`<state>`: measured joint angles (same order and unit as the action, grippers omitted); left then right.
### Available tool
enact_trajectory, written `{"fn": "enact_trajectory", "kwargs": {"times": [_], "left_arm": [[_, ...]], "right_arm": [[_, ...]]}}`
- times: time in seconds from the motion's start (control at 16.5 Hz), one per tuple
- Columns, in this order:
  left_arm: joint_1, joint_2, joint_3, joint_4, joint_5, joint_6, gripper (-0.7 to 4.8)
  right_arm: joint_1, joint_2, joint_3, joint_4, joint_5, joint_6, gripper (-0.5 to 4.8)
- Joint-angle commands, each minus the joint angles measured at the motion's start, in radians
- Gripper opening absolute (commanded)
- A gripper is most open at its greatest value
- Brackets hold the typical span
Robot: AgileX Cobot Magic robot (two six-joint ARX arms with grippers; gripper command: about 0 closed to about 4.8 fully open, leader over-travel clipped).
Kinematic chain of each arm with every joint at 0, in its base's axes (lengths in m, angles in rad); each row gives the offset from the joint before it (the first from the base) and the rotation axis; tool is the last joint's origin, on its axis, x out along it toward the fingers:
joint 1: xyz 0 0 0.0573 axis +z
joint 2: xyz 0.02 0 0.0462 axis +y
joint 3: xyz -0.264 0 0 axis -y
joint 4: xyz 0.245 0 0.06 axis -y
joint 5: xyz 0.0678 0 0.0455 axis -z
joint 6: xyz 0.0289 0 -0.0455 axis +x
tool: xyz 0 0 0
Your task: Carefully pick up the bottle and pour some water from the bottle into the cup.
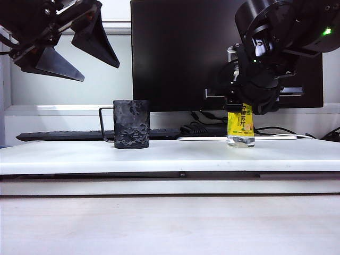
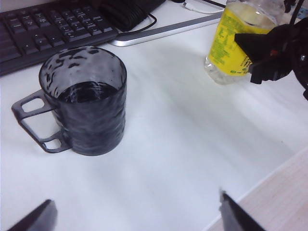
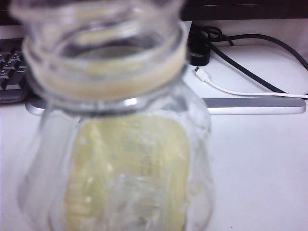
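The bottle (image 1: 240,126) stands upright on the white bench (image 1: 175,154), on the right side in the exterior view, with its yellow label facing the camera. A little clear water (image 1: 240,140) is visible at its bottom. The right claw (image 1: 249,101) is at the upper part of the bottle, with its fingers (image 2: 257,43) against the sides; it seems to grip the bottle, which rests on the bench. The right wrist view looks down on the open neck of the bottle, very near and blurred.

The cup (image 1: 131,124) stands well apart from the bottle, more to the left, with its thin handle pointing left.

The left claw (image 1: 68,47) hangs high above the bench, left of the cup, with its jaws wide apart and nothing between them.

At the back of the bench there are a black keyboard (image 2: 45,26) and a dark monitor (image 1: 180,53).
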<state>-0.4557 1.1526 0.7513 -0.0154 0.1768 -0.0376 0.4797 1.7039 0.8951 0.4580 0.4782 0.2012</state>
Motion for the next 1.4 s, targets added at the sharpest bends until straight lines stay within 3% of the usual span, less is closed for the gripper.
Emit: {"fn": "enact_trajectory", "kwargs": {"times": [0.06,0.18,0.3,0.49,0.61,0.79,1.4], "left_arm": [[0.000,-0.004,0.004,0.008,0.008,0.003,4.79],[0.000,-0.004,0.004,0.008,0.011,0.003,4.79],[0.000,-0.004,0.004,0.008,0.011,0.003,4.79],[0.000,-0.004,0.004,0.002,0.011,0.003,4.79],[0.000,-0.004,0.004,0.002,0.011,0.003,4.79],[0.000,-0.004,0.004,0.002,0.011,0.003,4.79],[0.000,-0.005,0.004,0.002,0.011,0.000,4.79]], "right_arm": [[0.000,0.008,-0.010,-0.079,-0.009,0.005,1.52],[0.000,0.008,-0.010,-0.080,-0.009,0.004,1.59],[0.000,0.008,-0.011,-0.080,-0.009,0.004,2.23],[0.000,0.008,-0.011,-0.081,-0.010,-0.002,2.53],[0.000,0.008,-0.010,-0.084,-0.011,-0.019,3.62],[0.000,0.008,-0.010,-0.089,-0.013,-0.019,4.69],[0.000,-0.036,-0.010,-0.085,-0.008,-0.019,4.79]]}}
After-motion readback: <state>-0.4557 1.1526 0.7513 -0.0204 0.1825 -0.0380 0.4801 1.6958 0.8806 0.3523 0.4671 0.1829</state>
